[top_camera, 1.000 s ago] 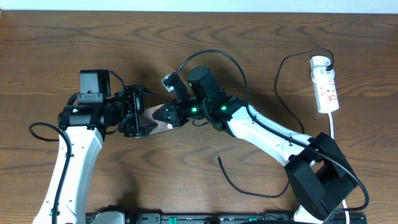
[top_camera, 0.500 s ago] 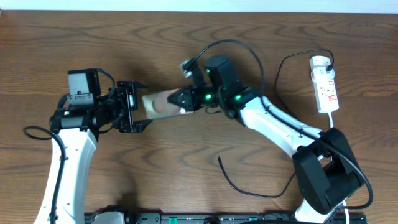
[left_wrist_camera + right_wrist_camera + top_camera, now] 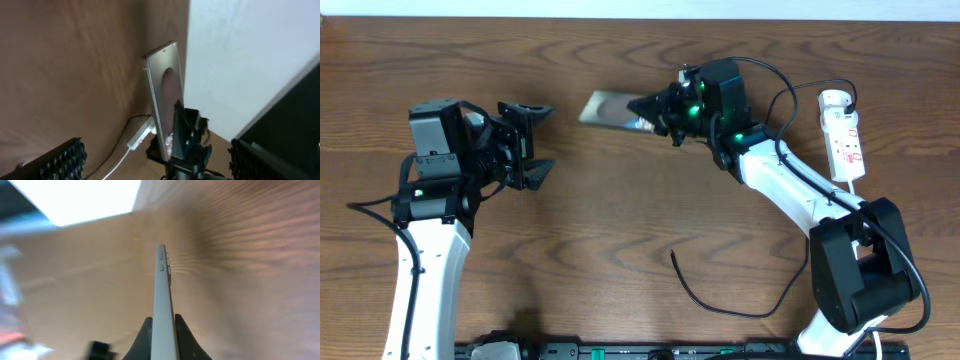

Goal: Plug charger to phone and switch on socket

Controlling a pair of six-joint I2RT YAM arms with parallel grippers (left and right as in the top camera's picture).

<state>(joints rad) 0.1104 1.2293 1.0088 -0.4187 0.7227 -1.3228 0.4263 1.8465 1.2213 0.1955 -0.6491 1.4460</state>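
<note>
Clamping the phone by one end at upper centre, the right jaws probably present its port for plugging; the left jaws gape, empty, mid-left, while the charger lies unplugged lower centre.

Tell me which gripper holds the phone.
The right gripper: it is shut on one end of the phone, while the left gripper stands wide open and empty.

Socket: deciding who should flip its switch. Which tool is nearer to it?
Right. The right tool, shut on the phone, is at the table's top middle, left of the socket. The left tool, open, is even farther left, beyond the phone.
</note>
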